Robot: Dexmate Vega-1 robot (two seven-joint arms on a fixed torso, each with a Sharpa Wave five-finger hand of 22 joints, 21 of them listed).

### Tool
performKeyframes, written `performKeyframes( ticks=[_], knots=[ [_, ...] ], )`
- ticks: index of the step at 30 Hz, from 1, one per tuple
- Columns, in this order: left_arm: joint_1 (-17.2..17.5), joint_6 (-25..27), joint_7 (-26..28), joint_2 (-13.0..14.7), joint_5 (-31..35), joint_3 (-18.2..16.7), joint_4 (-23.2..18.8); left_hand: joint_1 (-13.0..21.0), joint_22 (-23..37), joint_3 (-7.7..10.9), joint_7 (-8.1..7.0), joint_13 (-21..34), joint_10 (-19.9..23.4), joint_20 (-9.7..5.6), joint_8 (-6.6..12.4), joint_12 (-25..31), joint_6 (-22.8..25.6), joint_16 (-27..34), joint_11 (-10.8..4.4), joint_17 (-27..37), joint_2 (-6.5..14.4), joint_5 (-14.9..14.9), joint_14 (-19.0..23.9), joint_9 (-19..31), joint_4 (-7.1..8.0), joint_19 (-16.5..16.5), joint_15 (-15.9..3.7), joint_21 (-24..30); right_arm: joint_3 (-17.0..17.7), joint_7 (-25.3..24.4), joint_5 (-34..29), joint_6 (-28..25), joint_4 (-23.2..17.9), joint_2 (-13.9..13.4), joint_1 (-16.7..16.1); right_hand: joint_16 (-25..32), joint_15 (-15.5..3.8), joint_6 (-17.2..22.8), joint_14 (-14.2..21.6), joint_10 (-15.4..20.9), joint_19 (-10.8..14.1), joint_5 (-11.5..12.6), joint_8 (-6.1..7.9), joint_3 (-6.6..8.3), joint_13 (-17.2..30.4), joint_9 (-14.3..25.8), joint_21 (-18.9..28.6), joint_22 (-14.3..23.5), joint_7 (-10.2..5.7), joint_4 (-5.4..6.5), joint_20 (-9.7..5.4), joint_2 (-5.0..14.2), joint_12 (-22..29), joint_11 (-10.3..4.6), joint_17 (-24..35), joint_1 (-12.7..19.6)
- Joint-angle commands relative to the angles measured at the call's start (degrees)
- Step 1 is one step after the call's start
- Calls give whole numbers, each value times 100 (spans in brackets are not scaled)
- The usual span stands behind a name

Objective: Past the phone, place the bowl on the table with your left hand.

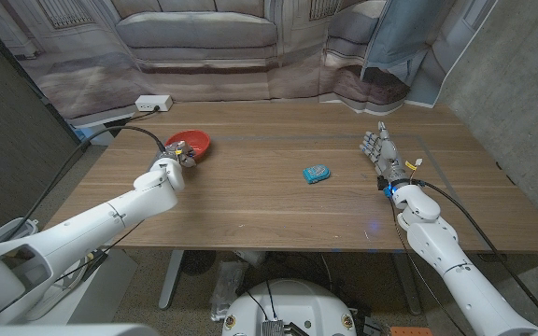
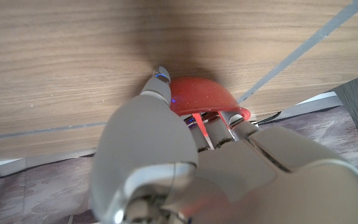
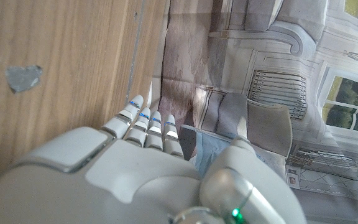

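Observation:
A red bowl (image 1: 192, 142) sits at the table's far left, and my left hand (image 1: 179, 157) grips its near rim. In the left wrist view the fingers (image 2: 160, 93) close over the red bowl (image 2: 199, 94) against the wood. A small blue phone (image 1: 318, 175) lies near the table's middle, well to the right of the bowl. My right hand (image 1: 379, 149) is held in the air at the right side of the table, fingers straight and apart, holding nothing. In the right wrist view my right hand (image 3: 145, 124) reaches along the wood.
A white power strip (image 1: 153, 103) with a cable lies at the table's (image 1: 269, 219) far left corner. A printed backdrop of a sofa hangs behind the table. A grey patch (image 3: 23, 78) marks the wood near the right hand.

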Motion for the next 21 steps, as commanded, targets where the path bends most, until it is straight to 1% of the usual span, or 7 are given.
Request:
performKeyframes(
  ticks=[1,3,5,8,12,14,21],
  knots=[
    [-40,143,-24,40,15,50,-90,-68,2,23,-91,-41,-210,75,-108,10,-222,29,1,-12,-51,-10,-184,36,-9,-92,-754,-78,7,-5,21,46,-21,-15,-35,-6,16,13,37,63,60,-16,18,-17,23,15,-21,30,-29,2,-140,26,-8,22,23,32],
    [-39,179,-27,51,7,43,-117,-99,-1,16,-119,-70,-336,120,-173,8,-364,14,12,-42,-65,-6,-312,42,-5,-137,-721,-116,6,-6,26,50,-26,-15,-38,-5,9,8,40,65,62,-17,16,-18,23,15,-21,30,-34,2,-140,27,-8,16,23,32],
    [-42,192,-37,71,5,46,-136,-145,-3,2,-116,-101,-436,227,-217,16,-458,11,6,-81,-85,-1,-411,47,5,-214,-703,-167,4,-17,23,51,-34,-17,-43,-4,11,10,44,67,65,-17,17,-18,23,15,-21,30,-34,1,-142,28,-7,13,23,32],
    [-32,183,-53,98,-33,26,-159,-321,-4,-67,-135,-149,-579,307,-261,25,-545,12,18,-133,-125,7,-576,53,84,-304,-662,-239,3,-25,28,54,-43,-17,-50,-3,8,9,47,70,65,-17,16,-19,23,15,-23,31,-36,1,-140,29,-6,10,23,32],
    [-30,183,-46,107,-60,9,-164,-602,-5,-195,-153,-219,-864,329,-347,5,-729,-8,19,-209,-215,47,-875,57,204,-398,-610,-337,4,-43,31,53,-66,-23,-68,-3,9,7,49,79,66,-17,15,-21,23,15,-25,31,-43,0,-139,31,-4,16,23,32],
    [-27,194,-39,104,-82,-11,-173,-655,-4,-213,-154,-256,-1024,374,-393,1,-834,-19,63,-249,-219,79,-1030,58,223,-467,-551,-392,6,-55,34,52,-76,-25,-76,-3,8,5,50,79,66,-17,14,-21,23,15,-27,31,-43,0,-138,32,-4,6,23,32],
    [-46,105,-28,111,-121,-28,-140,-834,-3,-289,-115,-356,-1385,402,-536,11,-1223,-8,111,-353,-259,143,-1316,60,290,-582,-453,-523,9,-72,45,45,-96,-38,-92,-5,10,10,50,81,68,-18,16,-23,23,15,-30,32,-49,-2,-136,34,-4,9,23,32]
  ],
)
